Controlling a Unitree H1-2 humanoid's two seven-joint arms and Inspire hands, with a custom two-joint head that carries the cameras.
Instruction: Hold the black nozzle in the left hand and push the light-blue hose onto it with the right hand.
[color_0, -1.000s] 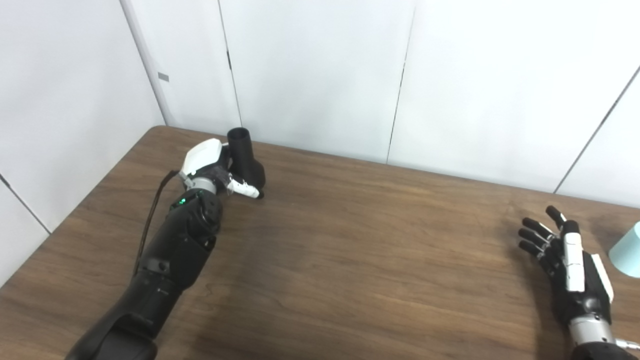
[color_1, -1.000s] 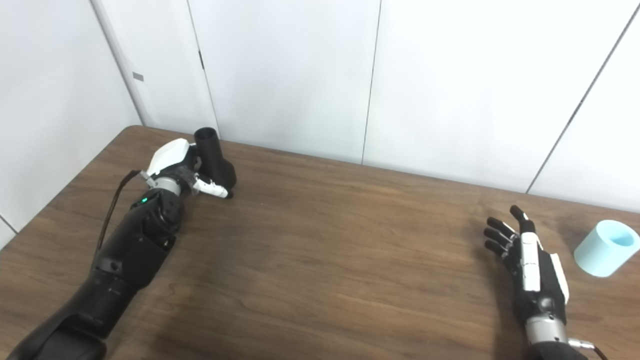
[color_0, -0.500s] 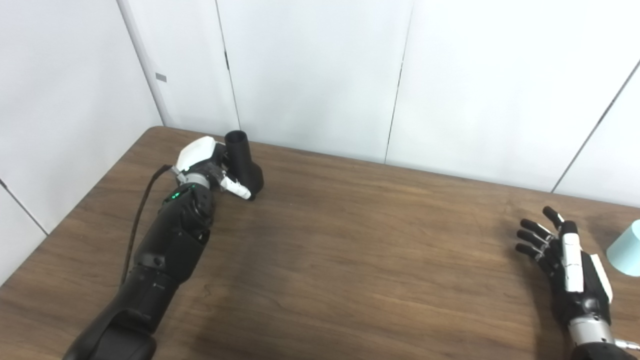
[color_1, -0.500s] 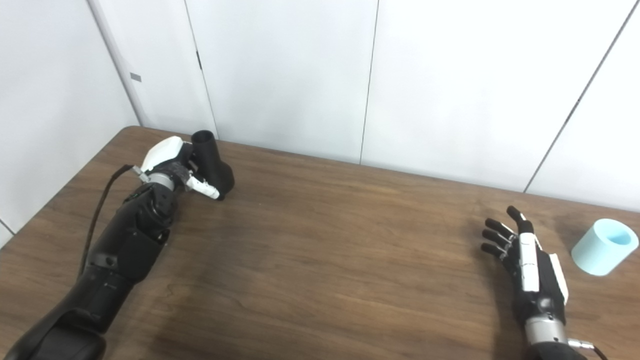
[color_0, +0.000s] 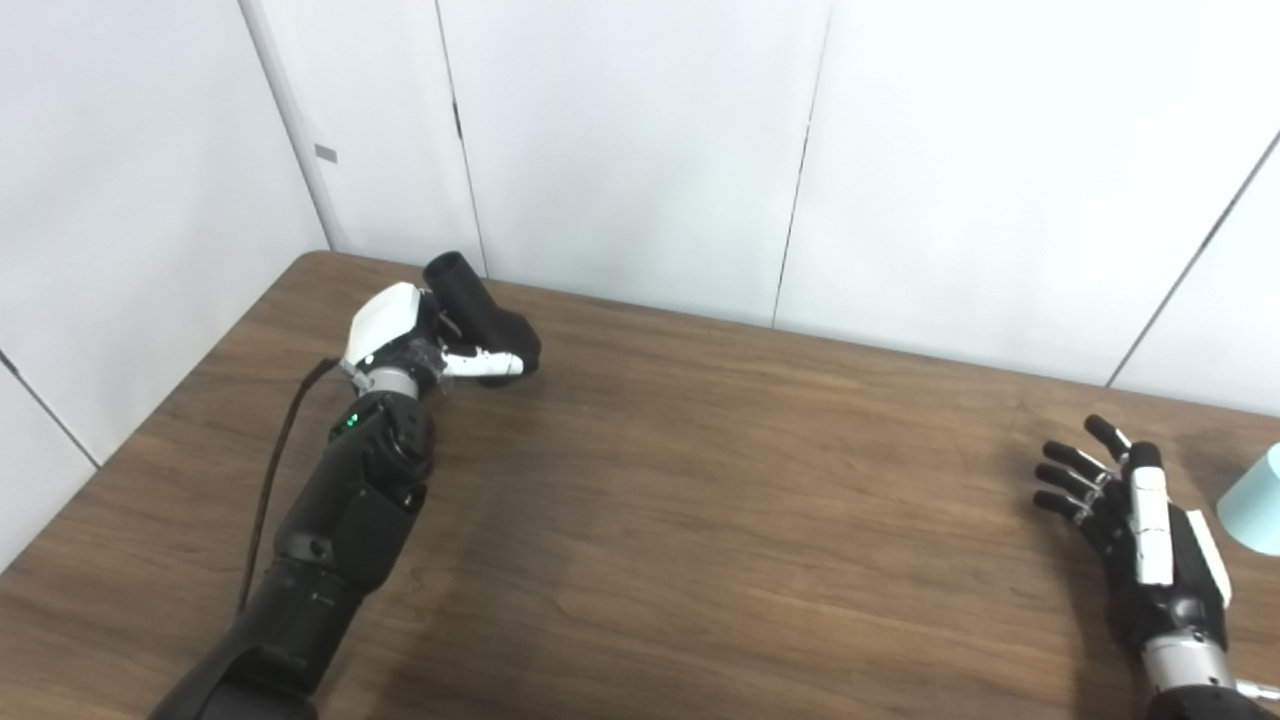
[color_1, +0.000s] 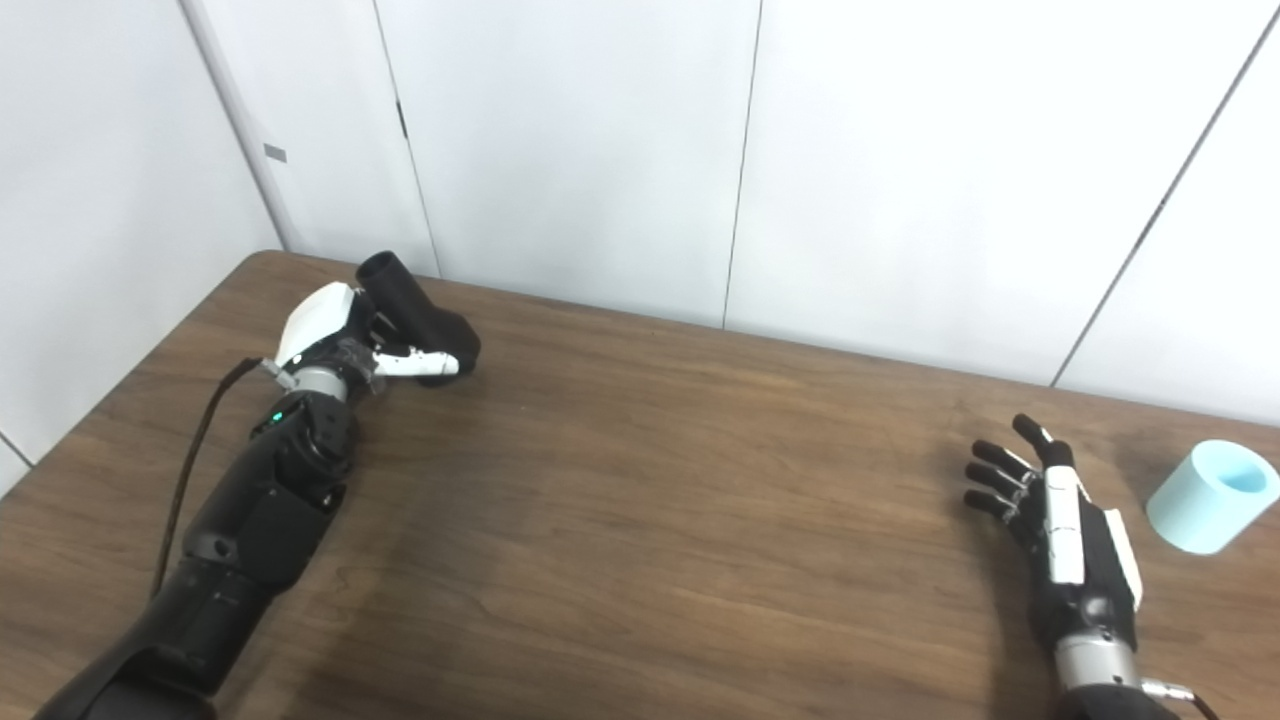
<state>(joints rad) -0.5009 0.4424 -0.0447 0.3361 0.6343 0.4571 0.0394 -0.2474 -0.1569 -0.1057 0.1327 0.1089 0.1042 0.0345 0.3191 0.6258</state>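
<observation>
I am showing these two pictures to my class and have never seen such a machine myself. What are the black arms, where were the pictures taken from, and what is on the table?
Both pictures come from two cameras side by side on a humanoid robot's head, looking down at a brown wooden table, so they show one scene from slightly different spots. The black arms rising from the bottom edge are the robot's own, each ending in a hand with fingers and a thumb.

The left hand, at the far left corner, is closed around the black nozzle, which leans over with its open mouth pointing up and left. The right hand holds nothing; its fingers are spread. Just to its right the light-blue hose, a short tube, rests untouched on the table.
</observation>
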